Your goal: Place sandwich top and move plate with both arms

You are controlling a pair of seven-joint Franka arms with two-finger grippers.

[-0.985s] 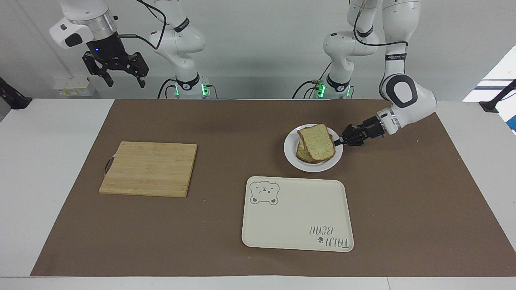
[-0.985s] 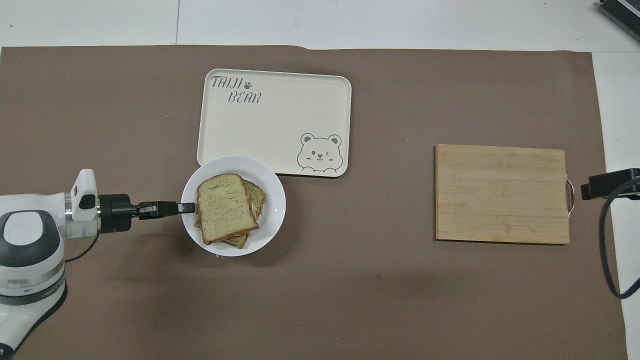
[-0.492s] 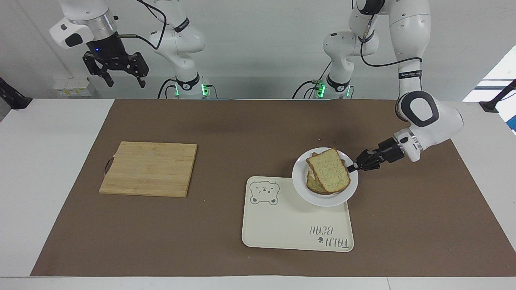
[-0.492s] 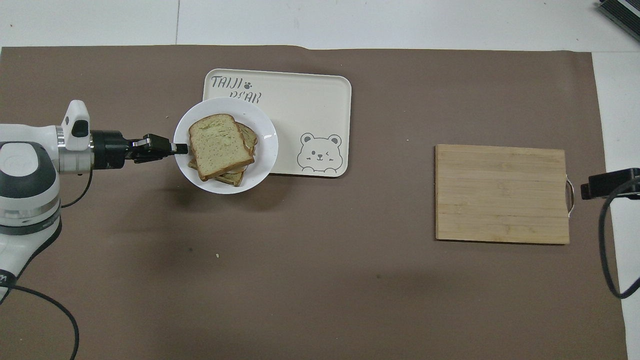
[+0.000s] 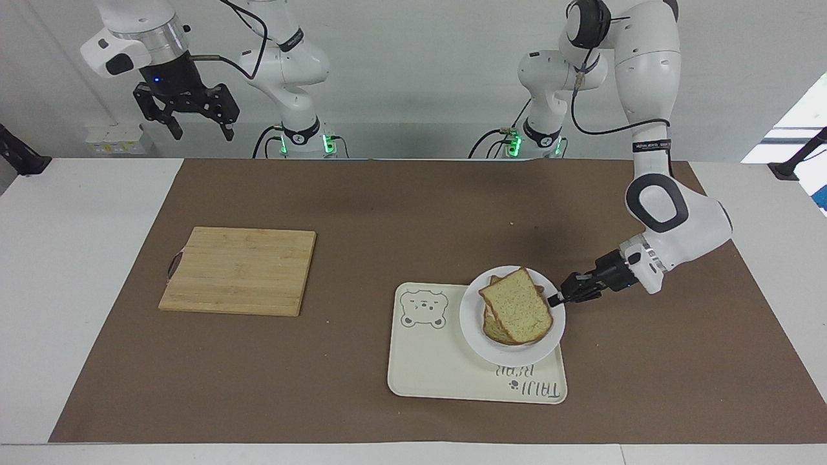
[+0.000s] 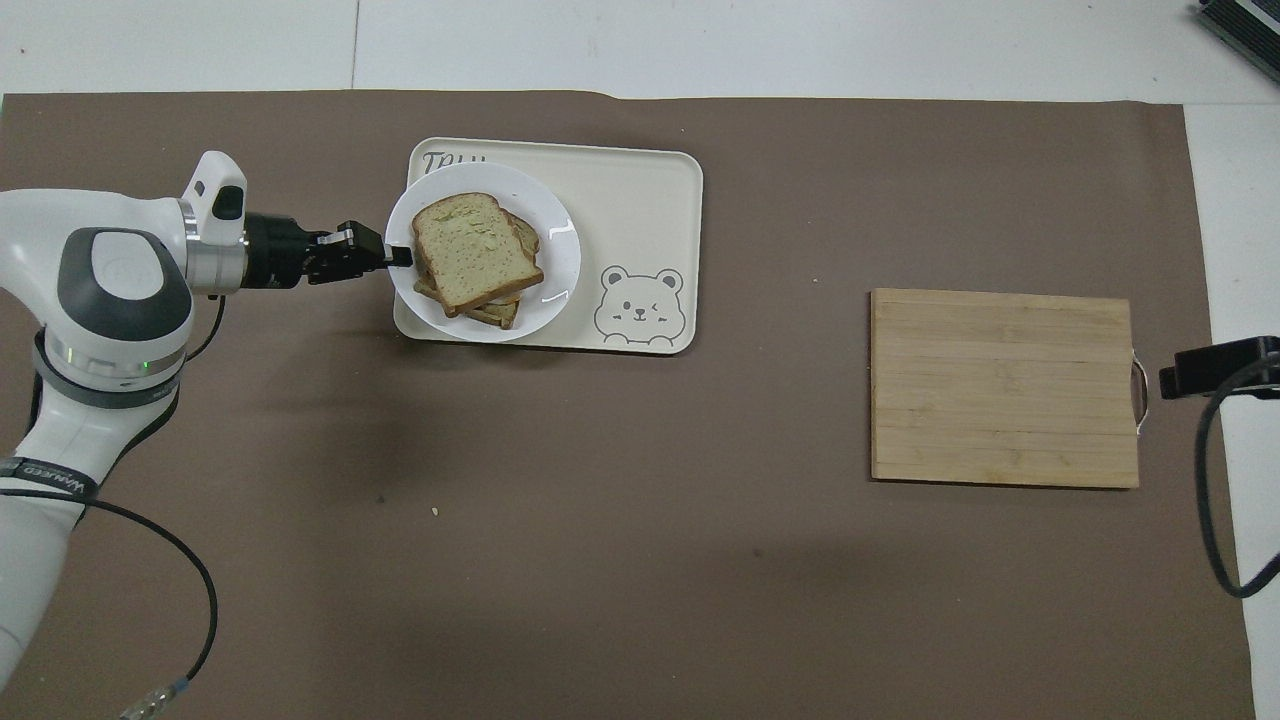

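Note:
The sandwich top (image 5: pixel 517 312) (image 6: pixel 475 250), a tan bread slice with a brown crust, lies on a stack of slices on the round white plate (image 5: pixel 477 334) (image 6: pixel 556 292). My left gripper (image 5: pixel 554 300) (image 6: pixel 398 256) is shut on the plate's rim and holds it over the cream bear-print tray (image 5: pixel 439 368) (image 6: pixel 640 190), at the tray's end toward the left arm. The right gripper (image 5: pixel 194 121) hangs open high near its base, waiting and holding nothing.
A bamboo cutting board (image 5: pixel 238 270) (image 6: pixel 1003 387) lies on the brown mat toward the right arm's end of the table. A few crumbs lie on the mat (image 6: pixel 435 511).
The left gripper has carried the plate with the sandwich away from the robots, from the mat to over the tray. The right arm has not moved.

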